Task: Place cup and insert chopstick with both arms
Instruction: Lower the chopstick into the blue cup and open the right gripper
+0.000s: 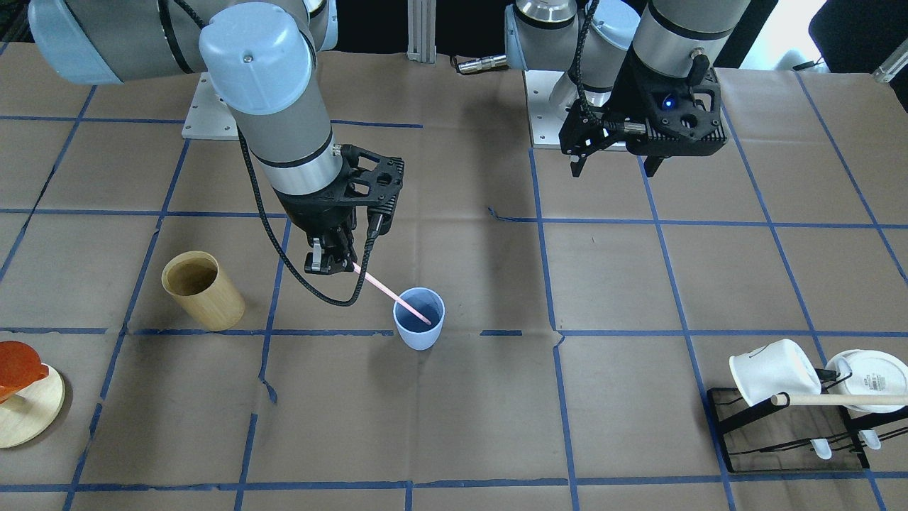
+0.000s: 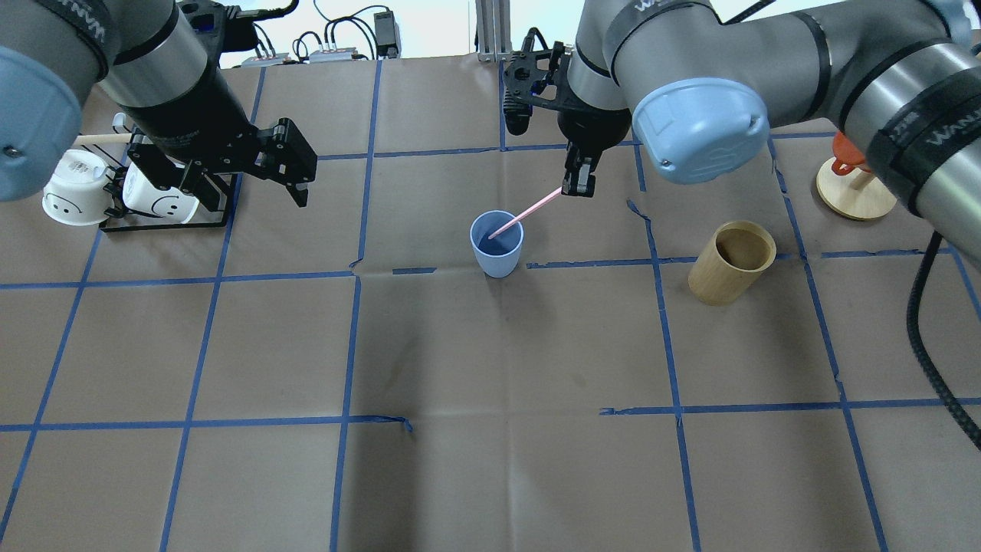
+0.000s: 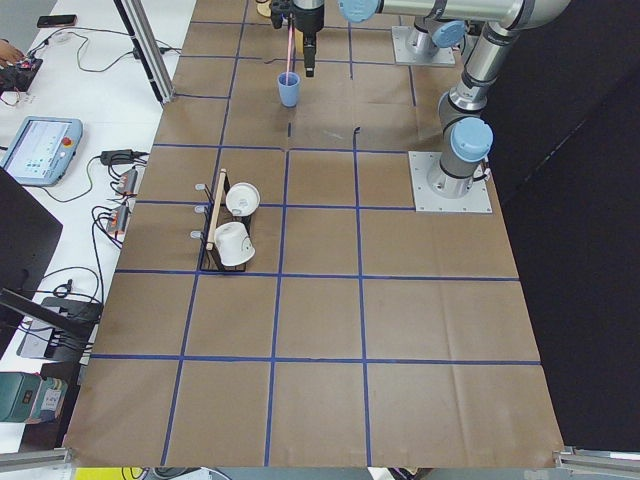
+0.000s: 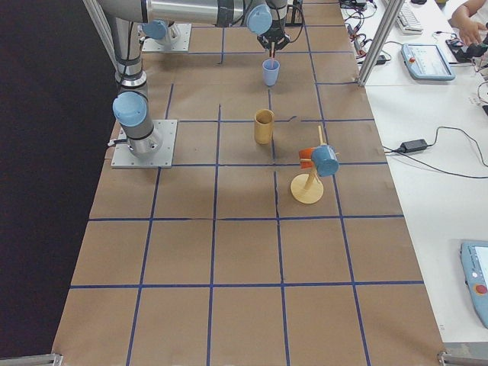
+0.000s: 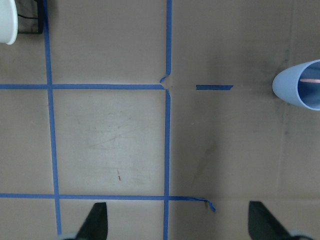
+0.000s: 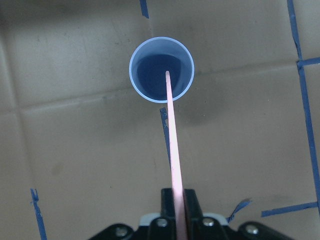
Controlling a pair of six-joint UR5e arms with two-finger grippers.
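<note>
Directions are read in the overhead view, w/ clock nos. taken from the blue cup. A wooden tumbler (image 2: 732,262) is stood upright at 3 o'clock, well apart from it. The blue cup (image 2: 497,244) is set upright near the ctr of the table (image 2: 490,460), just beside a blue tape line (image 2: 582,264). The pink chopstick (image 2: 529,211) is tilted, w/ its lower tip inside the cup's mouth; contact w/ the bottom can't be told. Its upper end, toward 2 o'clock, is pinched btwn the fingers of the right gripper (image 2: 576,186), above the table. At approx. 10 o'clock the left gripper (image 1: 614,170) is held spread wide, w/ nothing btwn its fingers, well apart from the cup. Farther out, at approx. 9 o'clock, two white mugs (image 2: 73,192) are hung on a black rack (image 2: 165,225).
</note>
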